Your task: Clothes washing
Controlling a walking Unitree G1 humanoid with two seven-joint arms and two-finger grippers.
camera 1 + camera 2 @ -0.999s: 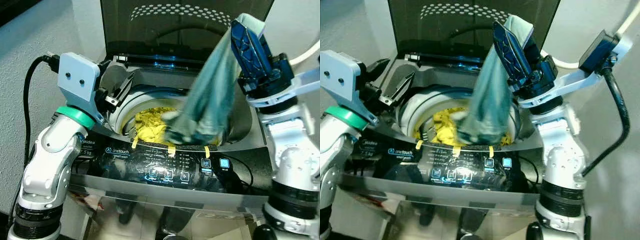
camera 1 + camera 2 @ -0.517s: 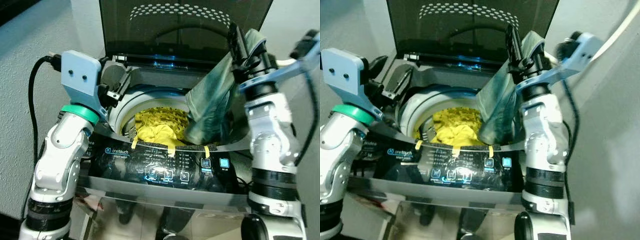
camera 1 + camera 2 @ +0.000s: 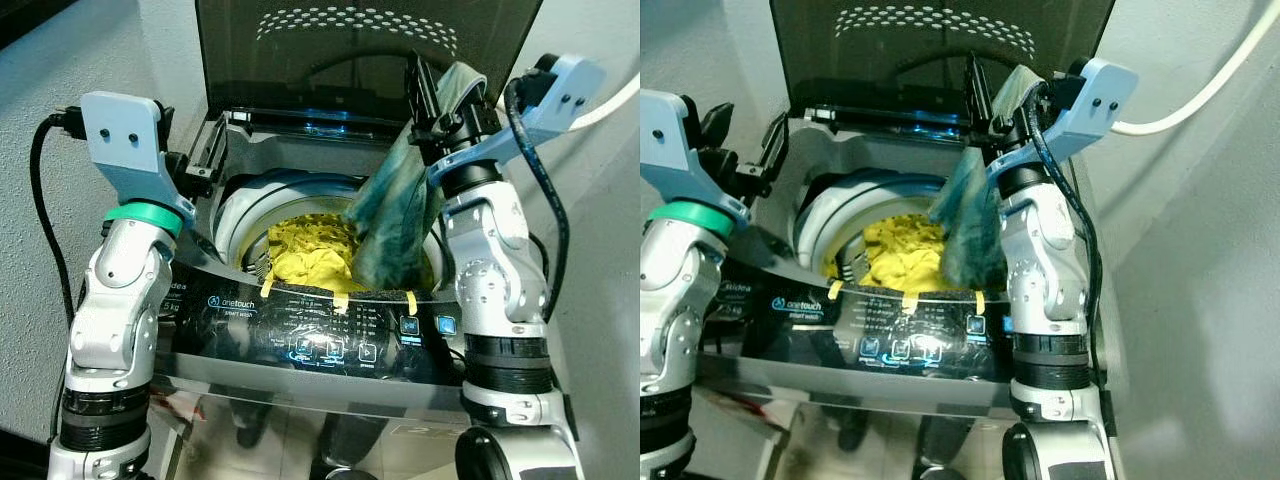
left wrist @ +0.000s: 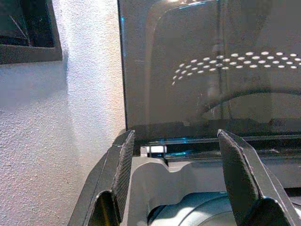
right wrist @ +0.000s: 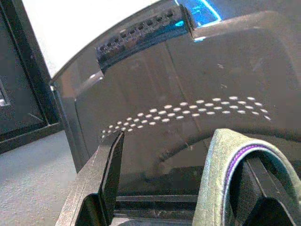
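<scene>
Washer: top-loading washing machine with a glossy dark control panel, its smoked see-through lid standing upright.
Drum: round white-rimmed tub, crumpled yellow laundry inside.
Garment: limp teal cloth, soft and mottled, hanging from above into the drum's right side; its hem loops over one finger.
Right gripper: fingers spread, cloth draped over one, raised above the drum's right rear.
Left gripper: fingers spread wide, holding nothing, at the washer's left rear corner.
</scene>
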